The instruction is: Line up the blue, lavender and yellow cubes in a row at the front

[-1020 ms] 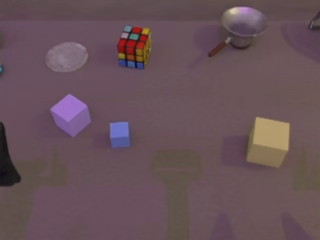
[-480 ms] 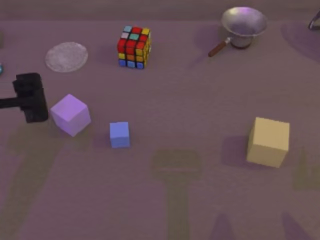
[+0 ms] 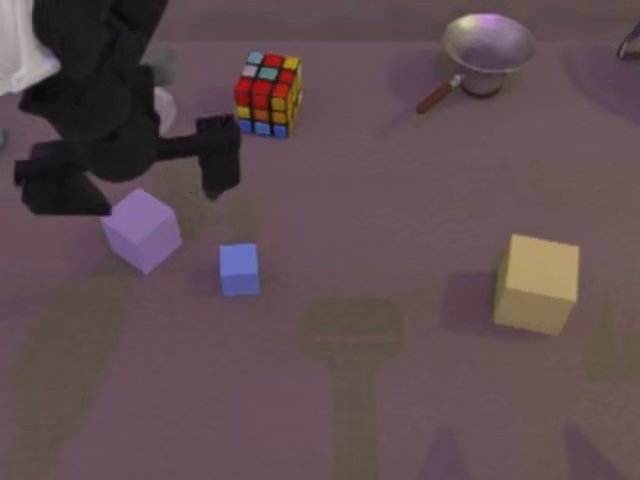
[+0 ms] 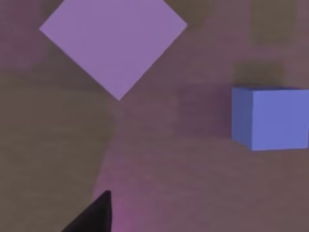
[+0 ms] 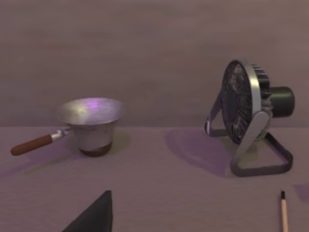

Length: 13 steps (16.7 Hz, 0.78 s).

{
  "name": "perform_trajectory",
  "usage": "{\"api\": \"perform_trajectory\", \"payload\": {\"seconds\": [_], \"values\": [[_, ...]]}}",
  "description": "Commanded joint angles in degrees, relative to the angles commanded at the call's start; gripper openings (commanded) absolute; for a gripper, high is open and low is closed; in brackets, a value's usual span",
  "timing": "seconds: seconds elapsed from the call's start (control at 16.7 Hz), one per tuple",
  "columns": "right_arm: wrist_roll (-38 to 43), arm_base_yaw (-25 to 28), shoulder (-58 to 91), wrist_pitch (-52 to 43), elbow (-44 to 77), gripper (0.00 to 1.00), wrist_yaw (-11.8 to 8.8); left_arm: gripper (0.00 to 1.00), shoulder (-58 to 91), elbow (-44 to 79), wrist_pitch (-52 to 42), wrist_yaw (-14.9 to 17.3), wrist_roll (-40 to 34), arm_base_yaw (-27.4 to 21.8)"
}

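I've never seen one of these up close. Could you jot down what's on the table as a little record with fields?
lavender cube: table's left, resting
blue cube: just right of the lavender one, apart from it
yellow cube: table's right, alone
left hand: above the lavender cube, holding nothing
right hand: out of the top view
puzzle cube: at the back
metal pan: back right
fan: near the pan

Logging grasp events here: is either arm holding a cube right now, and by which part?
Nothing is held. The left end effector hangs above the lavender cube, not gripping it. The blue cube and yellow cube sit untouched.
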Motion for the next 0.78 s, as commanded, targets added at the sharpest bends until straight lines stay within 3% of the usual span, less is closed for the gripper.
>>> {"api": "perform_trajectory", "payload": {"seconds": [0.42, 0.78], "values": [[0.0, 0.0, 0.0, 0.0, 0.0, 1.00, 0.0, 1.00, 22.8, 19.9, -11.9, 0.1, -6.0, -4.9], [0.0, 0.0, 0.0, 0.0, 0.0, 1.00, 0.0, 1.00, 24.9, 21.9, -12.9, 0.0, -6.6, -5.4]]}}
